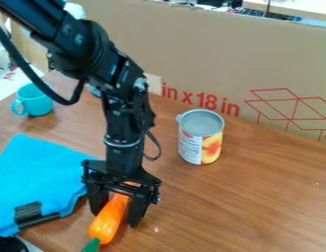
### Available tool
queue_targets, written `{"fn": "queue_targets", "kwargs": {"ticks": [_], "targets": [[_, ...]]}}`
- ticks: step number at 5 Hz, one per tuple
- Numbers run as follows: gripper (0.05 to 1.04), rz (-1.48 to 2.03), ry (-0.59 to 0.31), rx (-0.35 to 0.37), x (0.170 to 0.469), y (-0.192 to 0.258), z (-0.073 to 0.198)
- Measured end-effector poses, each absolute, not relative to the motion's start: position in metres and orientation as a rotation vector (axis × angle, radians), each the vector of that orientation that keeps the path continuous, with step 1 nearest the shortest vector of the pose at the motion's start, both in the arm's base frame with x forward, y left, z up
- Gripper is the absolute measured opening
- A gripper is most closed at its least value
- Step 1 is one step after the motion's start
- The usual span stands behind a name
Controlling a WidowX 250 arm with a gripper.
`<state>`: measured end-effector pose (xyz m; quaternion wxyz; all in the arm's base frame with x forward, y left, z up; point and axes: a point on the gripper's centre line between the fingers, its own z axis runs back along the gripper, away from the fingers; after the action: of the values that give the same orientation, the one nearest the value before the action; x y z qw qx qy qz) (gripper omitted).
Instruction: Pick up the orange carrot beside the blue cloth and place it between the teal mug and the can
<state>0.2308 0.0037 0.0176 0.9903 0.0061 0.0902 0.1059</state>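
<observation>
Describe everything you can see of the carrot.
The carrot is orange and glossy, perhaps plastic, with a green top at its near end. It is at a slant over the wooden table, its far end partly hidden under the gripper, whose fingers are open on either side of it. Whether it rests on the wood is unclear.

Bright, diffuse light lays a soft sheen on the table (257, 197) and glints on the carrot (107, 220).
</observation>
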Motion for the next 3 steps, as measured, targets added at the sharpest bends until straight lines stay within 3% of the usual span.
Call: {"fn": "queue_targets", "kwargs": {"ticks": [1,2,3], "targets": [[0.594,0.186,0.144,-0.01,0.227,0.001,0.028],[0.529,0.149,0.022,-0.072,0.239,0.0,0.061],[0.529,0.171,-0.061,-0.1,0.255,0.008,0.087]]}}
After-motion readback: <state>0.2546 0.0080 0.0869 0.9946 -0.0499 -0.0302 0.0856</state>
